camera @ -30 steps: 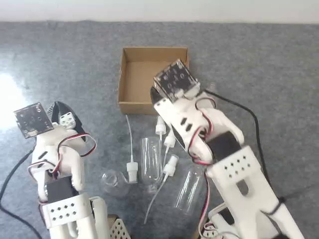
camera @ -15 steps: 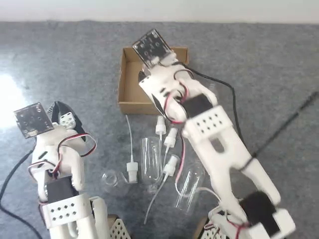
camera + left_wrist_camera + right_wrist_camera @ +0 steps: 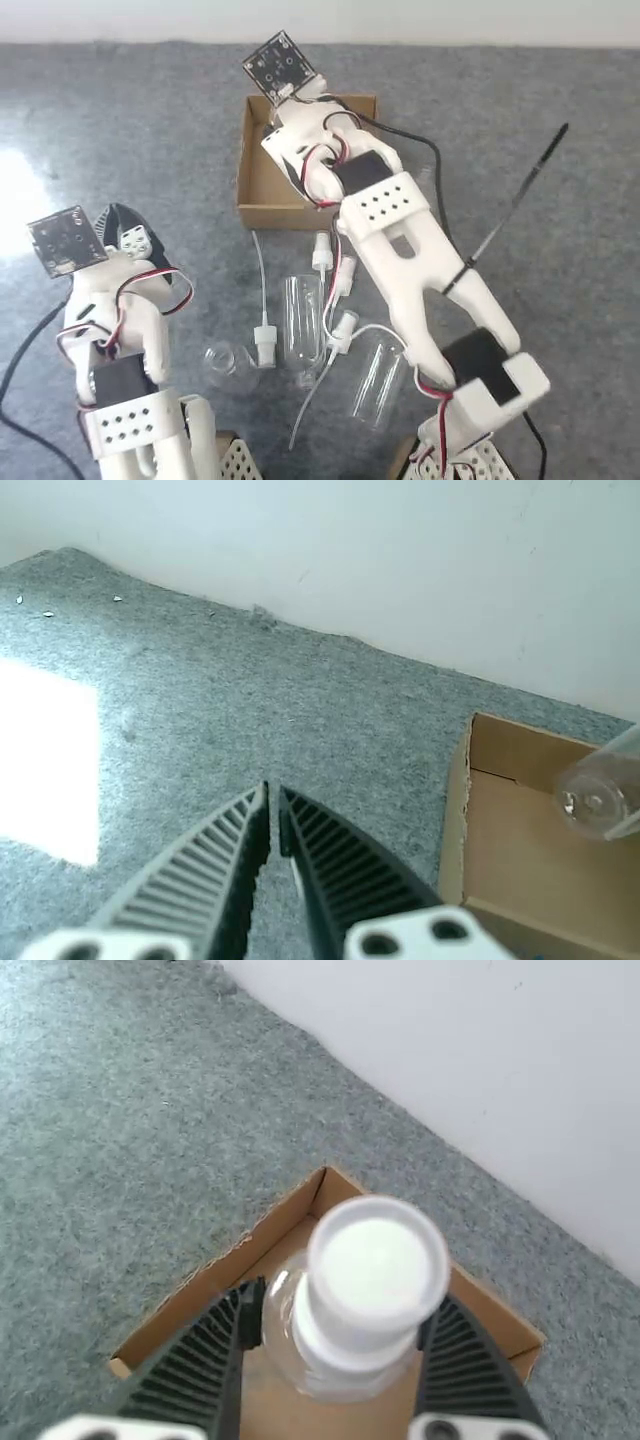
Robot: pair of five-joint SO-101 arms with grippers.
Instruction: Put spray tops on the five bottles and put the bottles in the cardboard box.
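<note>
Bottle (image 3: 300, 1345), white top (image 3: 375, 1265) on, is clamped in the right gripper (image 3: 343, 1310) over the cardboard box (image 3: 262, 214) near the far edge of the table (image 3: 520, 90). It looks light, slick and thin-walled, so hold gently just under the top. Left gripper (image 3: 275, 795), by the left edge, is closed, empty.

Bright, even light leaves faint shadows and a blown-out glare patch (image 3: 15, 175), perhaps sunlight, on the grey mat (image 3: 560, 90).
</note>
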